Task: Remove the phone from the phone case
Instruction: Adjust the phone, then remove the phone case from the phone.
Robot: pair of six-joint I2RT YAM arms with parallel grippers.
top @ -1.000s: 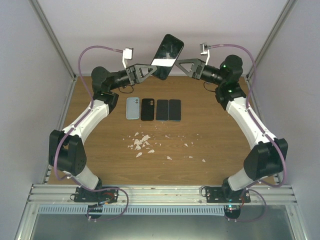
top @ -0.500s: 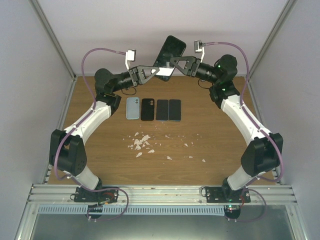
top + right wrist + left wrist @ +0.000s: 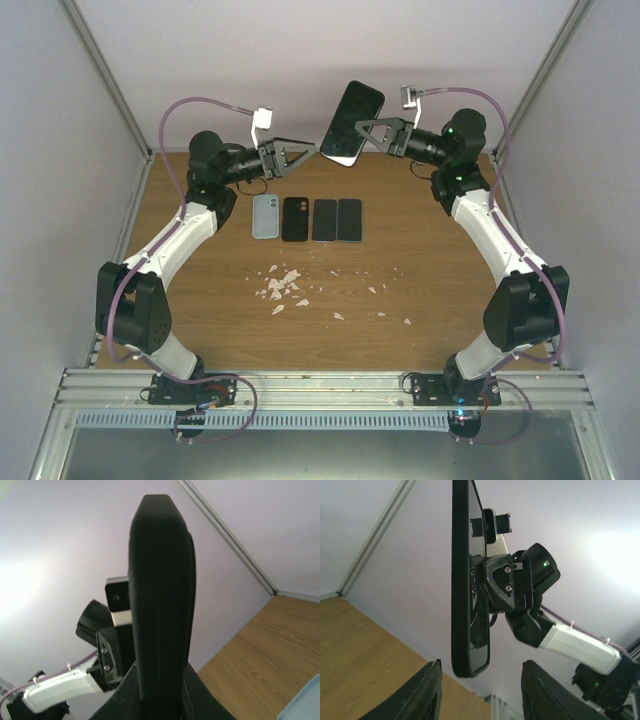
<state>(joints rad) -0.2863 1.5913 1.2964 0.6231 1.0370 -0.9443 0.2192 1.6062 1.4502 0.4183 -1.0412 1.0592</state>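
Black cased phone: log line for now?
right gripper: shut on black rectangular cased phone | left gripper: open, not gripping it | phone: aloft

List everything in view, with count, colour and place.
cased phone: 1, black, held in the air over the table's far edge
case: 1, light blue, left end of the table's row
dark phones or cases: 3, dark, rest of that row
scraps: many, white, mid table
table: 1, brown wood, under all
left gripper: 1, black, open, beside the cased phone
right gripper: 1, black, shut on the cased phone
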